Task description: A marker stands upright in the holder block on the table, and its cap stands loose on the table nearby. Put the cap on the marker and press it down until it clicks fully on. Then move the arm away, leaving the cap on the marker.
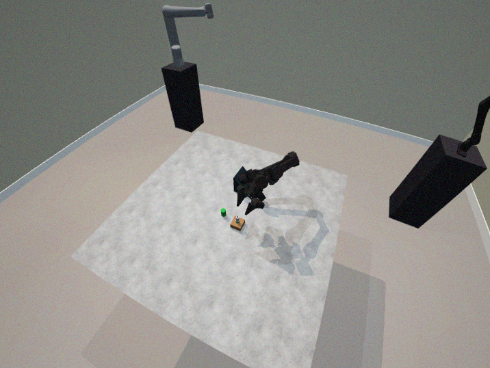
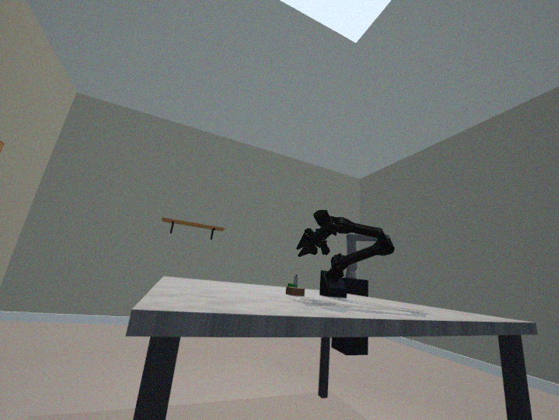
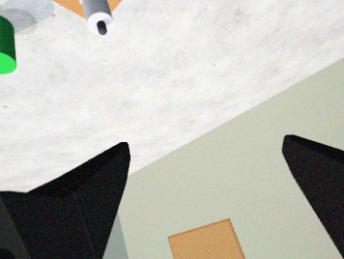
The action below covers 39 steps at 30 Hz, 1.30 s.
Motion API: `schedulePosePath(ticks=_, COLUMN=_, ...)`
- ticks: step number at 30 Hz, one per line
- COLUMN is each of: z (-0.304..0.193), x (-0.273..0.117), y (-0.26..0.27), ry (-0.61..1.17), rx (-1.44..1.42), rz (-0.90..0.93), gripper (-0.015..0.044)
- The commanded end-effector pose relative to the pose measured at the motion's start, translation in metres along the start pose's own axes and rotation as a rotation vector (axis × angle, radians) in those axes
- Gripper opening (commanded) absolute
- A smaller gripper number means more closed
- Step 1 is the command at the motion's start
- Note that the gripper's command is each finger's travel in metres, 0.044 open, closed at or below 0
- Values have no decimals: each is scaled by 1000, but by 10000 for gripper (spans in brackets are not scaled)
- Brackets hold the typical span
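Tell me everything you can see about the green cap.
The cap is a small bright green cylinder with a smooth, plastic look. It stands upright and loose on the pale table, beside the orange holder block but apart from it, not on the grey marker. Only the table touches it. The open gripper hangs above and off to the side, holding nothing.

I work in a bare test room, more lab than home: plain grey-green walls [image 2: 253,180], a beige floor [image 2: 67,361], one pale marbled surface [image 2: 216,300] on dark legs, a lone wooden shelf [image 2: 193,224], and camera arms on dark pedestals [image 1: 183,94] watching.
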<state>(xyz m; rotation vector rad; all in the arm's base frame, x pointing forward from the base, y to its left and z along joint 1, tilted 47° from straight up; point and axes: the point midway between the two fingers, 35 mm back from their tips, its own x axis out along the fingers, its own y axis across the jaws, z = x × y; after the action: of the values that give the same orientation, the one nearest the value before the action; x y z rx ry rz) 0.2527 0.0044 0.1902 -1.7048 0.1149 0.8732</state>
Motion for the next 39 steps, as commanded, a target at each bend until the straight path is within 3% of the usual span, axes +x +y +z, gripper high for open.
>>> schedulePosePath(ticks=1, z=-1, x=1, y=1, ry=-3, rx=21, rz=6, gripper=374)
schedulePosePath(ticks=6, z=-13, x=21, y=28, ry=-63, rx=579, rz=179, gripper=250)
schedulePosePath(ticks=15, z=-28, x=50, y=88, ry=7, rx=1746, rz=613, gripper=250)
schedulePosePath(ticks=23, z=-30, x=65, y=138, ry=347, rx=2682, rz=1086, gripper=250)
schedulePosePath(ticks=35, z=-29, x=65, y=144, ry=391, rx=2751, rz=1131, gripper=250)
schedulePosePath(ticks=39, z=-8, x=87, y=153, ry=390, rx=2751, rz=1131, gripper=250)
